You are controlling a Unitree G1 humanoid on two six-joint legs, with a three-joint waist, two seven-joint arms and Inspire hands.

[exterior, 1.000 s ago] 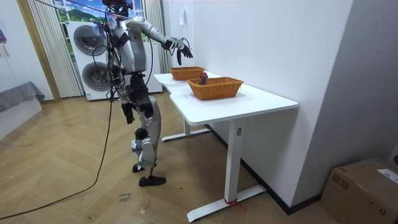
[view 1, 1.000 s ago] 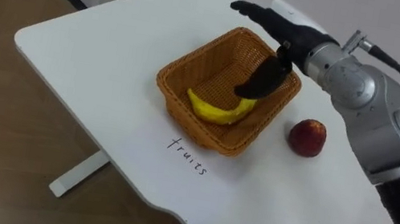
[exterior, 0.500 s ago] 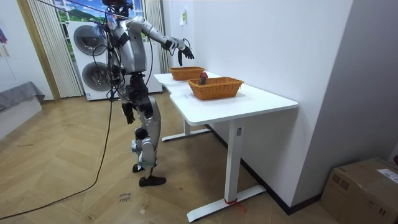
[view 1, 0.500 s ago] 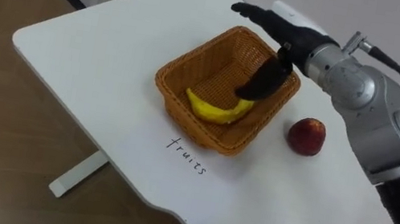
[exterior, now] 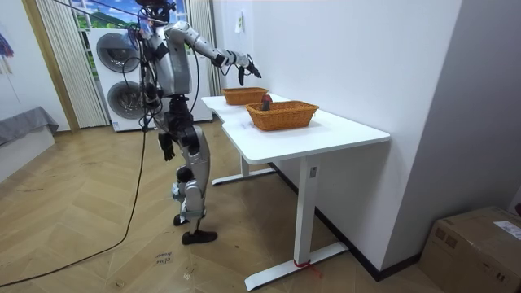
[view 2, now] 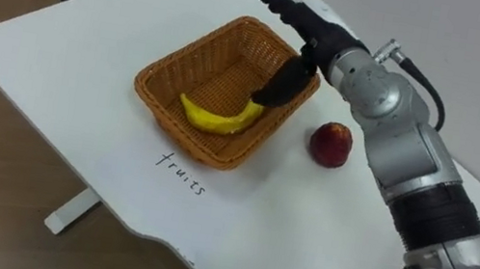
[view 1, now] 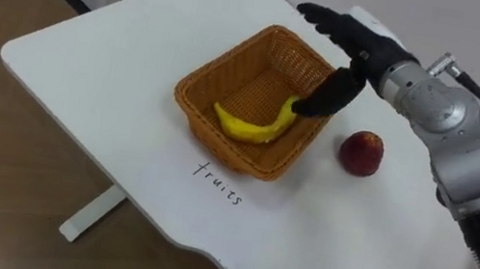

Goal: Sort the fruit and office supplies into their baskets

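Banana (view 1: 246,128): one, lying curved on the floor of the wicker fruit basket (view 1: 219,141), its far tip hidden behind the thumb of the right hand (view 1: 358,45). That hand is stretched out over the basket's far right corner with its fingers straight and spread, holding nothing. The thumb hangs down into the basket, and I cannot tell whether it touches the banana. One red apple (view 1: 361,153) sits on the white table (view 1: 97,52) just beside the basket's right wall, apart from it. One handwritten label (view 1: 217,182) is on the tabletop in front of the basket. The room view shows two baskets in all. The second basket (exterior: 282,116) stands nearer that camera, and in the right eye view only a sliver of its rim is cut off at the lower right corner. What it holds cannot be made out. The robot stands upright at the far end of the table, near two stacked washing machines (exterior: 122,73). Its left hand (exterior: 165,147) hangs at its side.
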